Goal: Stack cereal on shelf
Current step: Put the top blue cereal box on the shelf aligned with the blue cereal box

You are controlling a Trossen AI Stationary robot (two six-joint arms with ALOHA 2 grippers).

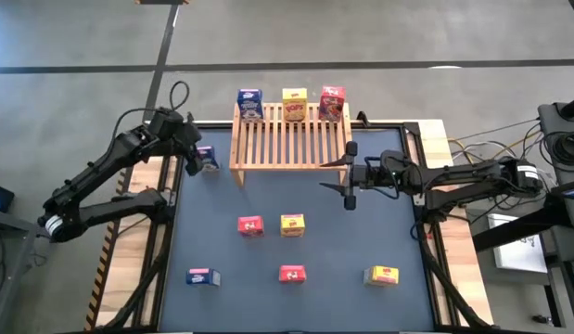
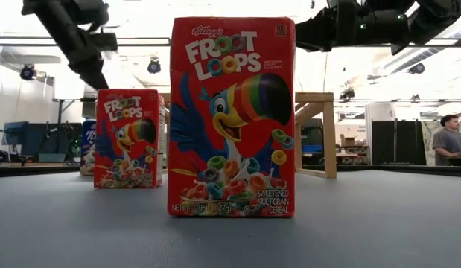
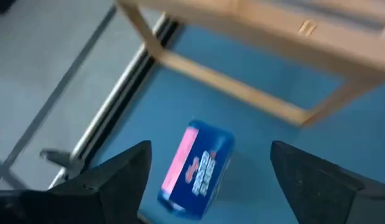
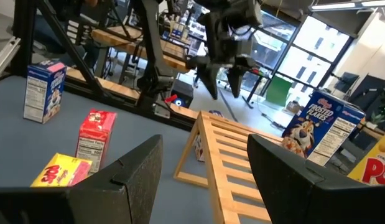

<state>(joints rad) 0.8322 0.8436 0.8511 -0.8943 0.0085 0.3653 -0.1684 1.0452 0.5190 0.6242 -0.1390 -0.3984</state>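
The shelf stands at the table's far middle. A blue, a yellow and a red cereal box stand upright along the far edge of its slatted top. My left gripper hangs open just left of the shelf's left leg. A blue box stands upright on the mat below it, between the spread fingers and touching neither. My right gripper hovers open off the shelf's right front corner, nothing between its fingers.
Five more boxes sit on the mat: red and yellow at mid-table, blue, red and yellow toward the near edge. Wooden boards border the mat on both sides. A person stands in the room behind.
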